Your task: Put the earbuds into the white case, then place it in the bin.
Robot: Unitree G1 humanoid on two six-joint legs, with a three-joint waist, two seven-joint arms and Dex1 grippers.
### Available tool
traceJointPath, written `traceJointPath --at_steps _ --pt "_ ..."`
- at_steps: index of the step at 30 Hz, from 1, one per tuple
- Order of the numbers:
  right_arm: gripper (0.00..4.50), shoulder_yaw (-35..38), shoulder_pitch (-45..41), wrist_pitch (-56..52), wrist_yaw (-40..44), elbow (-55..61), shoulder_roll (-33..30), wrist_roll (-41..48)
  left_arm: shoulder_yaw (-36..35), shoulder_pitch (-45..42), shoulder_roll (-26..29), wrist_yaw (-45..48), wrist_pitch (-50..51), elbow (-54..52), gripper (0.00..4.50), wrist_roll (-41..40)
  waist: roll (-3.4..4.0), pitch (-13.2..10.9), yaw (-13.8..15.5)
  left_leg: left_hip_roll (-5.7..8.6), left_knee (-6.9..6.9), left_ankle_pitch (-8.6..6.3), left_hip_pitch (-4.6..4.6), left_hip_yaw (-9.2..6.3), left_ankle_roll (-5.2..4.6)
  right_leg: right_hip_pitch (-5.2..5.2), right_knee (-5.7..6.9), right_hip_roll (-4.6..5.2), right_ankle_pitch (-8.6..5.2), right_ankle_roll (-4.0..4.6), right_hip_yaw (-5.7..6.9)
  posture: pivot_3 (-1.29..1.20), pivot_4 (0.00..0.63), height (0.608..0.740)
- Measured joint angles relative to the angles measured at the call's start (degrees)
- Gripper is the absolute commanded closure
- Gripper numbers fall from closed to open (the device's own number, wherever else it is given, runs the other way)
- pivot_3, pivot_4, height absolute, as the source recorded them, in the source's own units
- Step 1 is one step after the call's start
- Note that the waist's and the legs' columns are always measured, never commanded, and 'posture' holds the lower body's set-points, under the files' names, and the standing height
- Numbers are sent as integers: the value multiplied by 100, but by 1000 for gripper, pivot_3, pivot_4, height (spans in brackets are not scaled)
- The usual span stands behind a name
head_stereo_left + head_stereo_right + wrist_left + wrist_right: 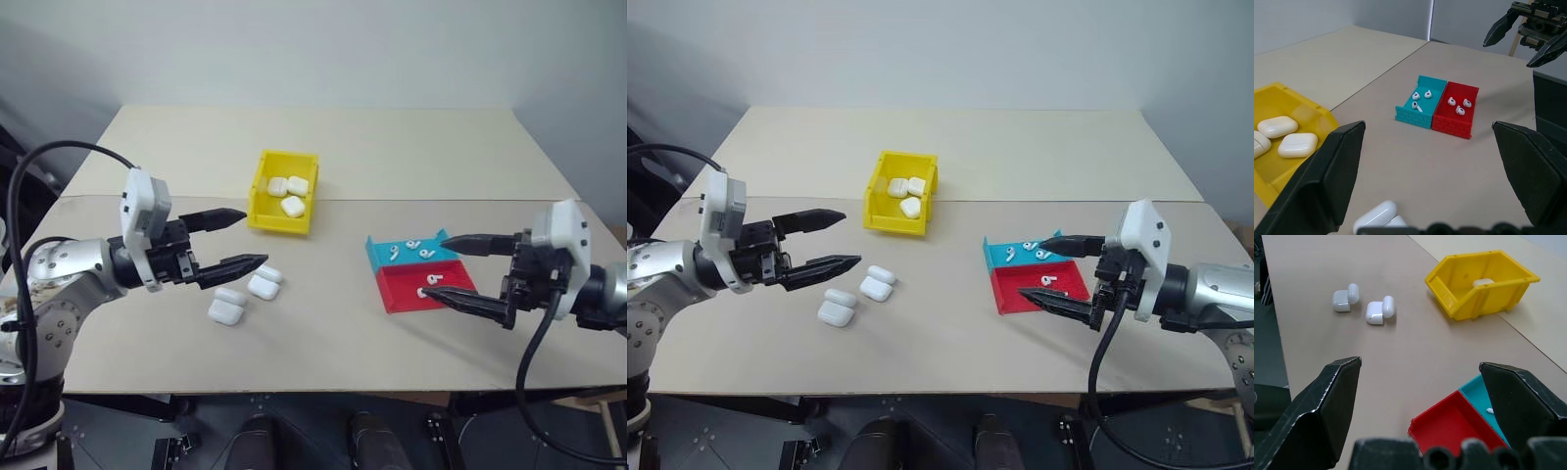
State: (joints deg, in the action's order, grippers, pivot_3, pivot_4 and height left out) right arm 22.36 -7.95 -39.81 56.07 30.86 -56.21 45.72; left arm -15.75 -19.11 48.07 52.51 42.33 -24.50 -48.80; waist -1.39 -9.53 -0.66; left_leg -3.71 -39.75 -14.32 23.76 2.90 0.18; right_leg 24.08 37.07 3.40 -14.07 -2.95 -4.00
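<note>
Yellow bin (257, 197) holds three cases (292, 206); both pincers (233, 241) (457, 273) released, empty

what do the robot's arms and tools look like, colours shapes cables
Each arm is silver-grey metal with rounded joints, ending in a black wrist block topped by a white boxy housing. The left tool and right tool each have two long, tapered black fingers ending in points. Thick black cables loop loosely: one arcs over the left arm, another hangs beneath the right wrist.
</note>
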Motion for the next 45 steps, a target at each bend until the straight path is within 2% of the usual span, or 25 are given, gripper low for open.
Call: traceJointPath --at_steps 6,10,16,18,21,25,28,34,39,45 --pt "34 -12 -1 0 -5 1 3 0 0 135 259 91 70 -24 0 8 0 0 0 -1 0 0 0 0 0 1 0 0 0 0 0 0 150 740" --pt "34 -31 2 0 -39 5 50 2 7 186 622 -37 447 -158 0 -13 -1 -1 -2 -1 0 0 0 0 0 2 0 0 0 0 0 0 150 740" --pt "34 -150 -42 0 -73 2 86 4 499 112 1958 26 1329 -483 0 57 -13 -5 -4 -2 3 0 0 4 0 6 1 -1 -2 1 -2 0 150 740" --pt "34 -177 -71 -1 -60 -11 85 13 714 -211 2231 -53 1817 -482 0 53 -12 -5 -3 -1 2 0 -3 7 0 5 3 0 -2 1 -3 0 150 740" --pt "34 -222 -165 -1 -63 0 85 52 1039 -1105 2134 -487 3098 -200 0 -198 -13 -5 38 -1 1 0 -3 2 0 1 3 -2 -2 0 0 0 150 740" --pt "34 -282 -96 -1 -157 22 141 53 1224 -1684 1646 -1007 4254 40 0 -359 -23 -8 35 -1 1 -1 6 0 0 10 2 -3 -3 -1 0 0 150 740" --pt "34 -328 -19 -1 -251 57 223 53 1473 -2052 1614 -1328 4891 161 0 -551 -27 -10 30 1 2 -1 7 -1 -1 10 1 -2 -3 -1 -1 0 150 740" --pt "34 -349 51 -1 -445 220 340 54 2562 -2398 1859 -2066 4997 147 0 -897 -29 -11 1 1 1 0 6 -3 0 10 4 -2 -3 0 -1 0 150 740" --pt "34 -367 110 -1 -579 282 409 58 3616 -3269 2289 -2705 4998 17 0 -1229 -34 -10 6 3 2 -1 6 -2 0 8 1 1 -4 -1 -2 0 150 740" --pt "34 -391 183 -1 -738 388 515 60 4602 -3886 2201 -3889 4998 825 0 -2581 -35 -10 30 3 -2 -1 6 -6 0 8 6 0 -4 0 -1 0 150 740"
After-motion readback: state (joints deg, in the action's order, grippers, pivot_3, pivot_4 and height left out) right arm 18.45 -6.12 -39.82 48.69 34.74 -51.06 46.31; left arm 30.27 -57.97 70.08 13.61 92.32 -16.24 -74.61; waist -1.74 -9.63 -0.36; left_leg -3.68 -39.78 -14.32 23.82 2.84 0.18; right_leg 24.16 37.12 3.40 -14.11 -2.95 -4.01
